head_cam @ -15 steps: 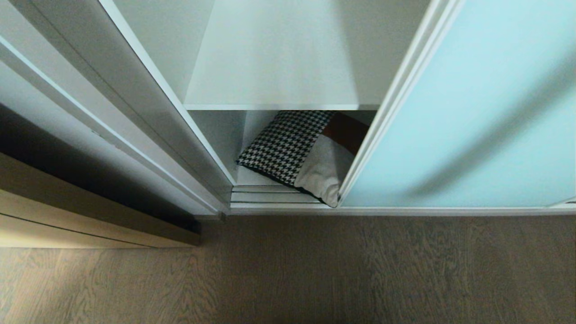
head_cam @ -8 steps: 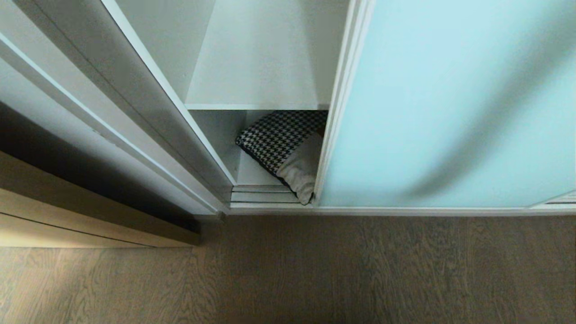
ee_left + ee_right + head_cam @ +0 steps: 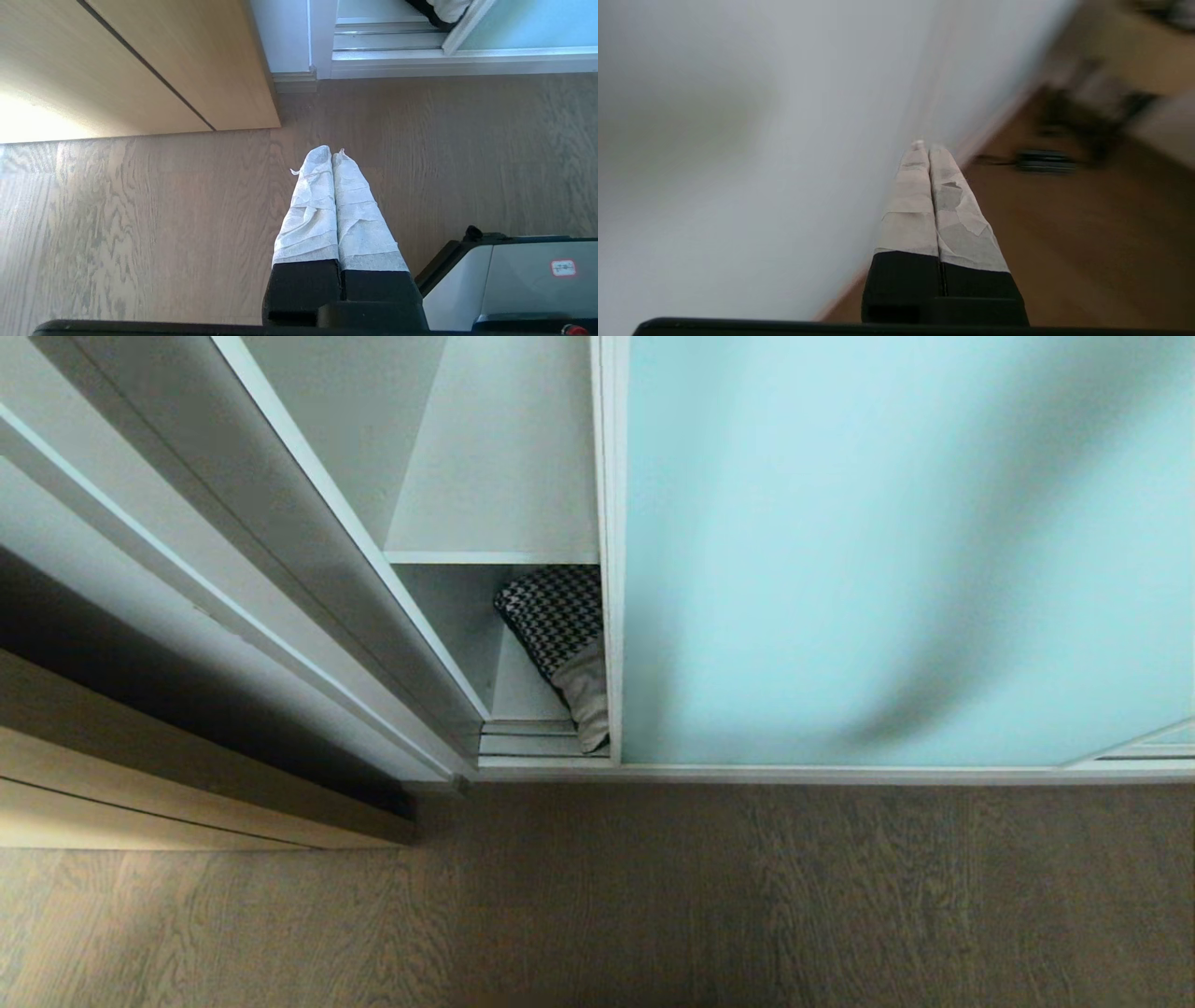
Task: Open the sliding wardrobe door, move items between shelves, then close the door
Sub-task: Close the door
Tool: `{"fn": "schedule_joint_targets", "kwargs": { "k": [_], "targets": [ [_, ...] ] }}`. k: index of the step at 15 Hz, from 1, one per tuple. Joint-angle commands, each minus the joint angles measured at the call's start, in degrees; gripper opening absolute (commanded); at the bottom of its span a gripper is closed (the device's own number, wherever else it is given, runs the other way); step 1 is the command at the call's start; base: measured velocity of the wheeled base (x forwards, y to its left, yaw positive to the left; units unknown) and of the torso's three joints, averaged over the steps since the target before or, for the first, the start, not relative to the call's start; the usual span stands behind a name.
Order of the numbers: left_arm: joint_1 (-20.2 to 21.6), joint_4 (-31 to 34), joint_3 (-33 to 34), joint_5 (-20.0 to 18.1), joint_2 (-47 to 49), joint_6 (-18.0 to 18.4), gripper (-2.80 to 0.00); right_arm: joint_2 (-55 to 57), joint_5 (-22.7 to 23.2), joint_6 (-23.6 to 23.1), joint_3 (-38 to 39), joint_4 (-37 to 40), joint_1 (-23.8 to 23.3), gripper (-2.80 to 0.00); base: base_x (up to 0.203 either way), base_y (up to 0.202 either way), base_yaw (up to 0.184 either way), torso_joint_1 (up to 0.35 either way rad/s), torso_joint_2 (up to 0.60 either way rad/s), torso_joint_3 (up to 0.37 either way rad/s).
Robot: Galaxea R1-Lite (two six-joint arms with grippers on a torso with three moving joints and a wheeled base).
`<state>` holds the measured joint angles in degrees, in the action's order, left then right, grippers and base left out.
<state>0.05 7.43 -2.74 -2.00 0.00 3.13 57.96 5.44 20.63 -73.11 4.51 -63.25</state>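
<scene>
Right gripper (image 3: pixel 929 148) clenched on nothing, tips close beside the sliding wardrobe door (image 3: pixel 887 551) — pale panel fills that view. Door covers most of the opening; a narrow gap remains. Cushion (image 3: pixel 560 616) on the bottom shelf (image 3: pixel 518 695), its corner poking over the track (image 3: pixel 532 742), in the door's path. Left gripper (image 3: pixel 332 156) clenched, empty, over the wood floor (image 3: pixel 653 896).

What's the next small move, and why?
Probably keep the right gripper, jaws shut, pushing the door left to close the narrow gap. The cushion corner lies by the track at the door's edge, so go slowly.
</scene>
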Motion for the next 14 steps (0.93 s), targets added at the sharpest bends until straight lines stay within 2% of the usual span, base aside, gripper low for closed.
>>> {"fn": "schedule_joint_targets", "kwargs": {
  "k": [1, 4, 6, 8, 10, 14],
  "targets": [
    [0.04, 0.04, 0.02, -0.02, 0.09, 0.03, -2.8, 6.96, -0.06, -0.07, 0.57, -4.34, -6.8, -2.8, 0.0, 0.0, 0.0, 0.0, 0.0, 0.0],
    [0.04, 0.04, 0.02, -0.02, 0.09, 0.03, -2.8, 12.59, -0.28, -1.94, 0.76, -8.75, -14.13, -2.8, 0.0, 0.0, 0.0, 0.0, 0.0, 0.0],
    [0.04, 0.04, 0.02, -0.02, 0.09, 0.03, -2.8, 16.8, -0.54, -2.95, 0.17, -11.52, -17.38, -2.8, 0.0, 0.0, 0.0, 0.0, 0.0, 0.0],
    [0.04, 0.04, 0.02, -0.02, 0.09, 0.03, -2.8, 21.89, -0.34, -3.08, -1.69, -14.12, -19.41, -2.8, 0.0, 0.0, 0.0, 0.0, 0.0, 0.0],
    [0.04, 0.04, 0.02, -0.02, 0.09, 0.03, -2.8, 27.31, 1.01, -2.68, -6.78, -14.39, -19.77, -2.8, 0.0, 0.0, 0.0, 0.0, 0.0, 0.0],
    [0.04, 0.04, -0.07, -0.02, 0.09, 0.03, -2.8, 36.02, 16.81, -0.19, -18.12, -13.06, -19.8, -2.8, 0.0, 0.0, 0.0, 0.0, 0.0, 0.0]
  ]
}}
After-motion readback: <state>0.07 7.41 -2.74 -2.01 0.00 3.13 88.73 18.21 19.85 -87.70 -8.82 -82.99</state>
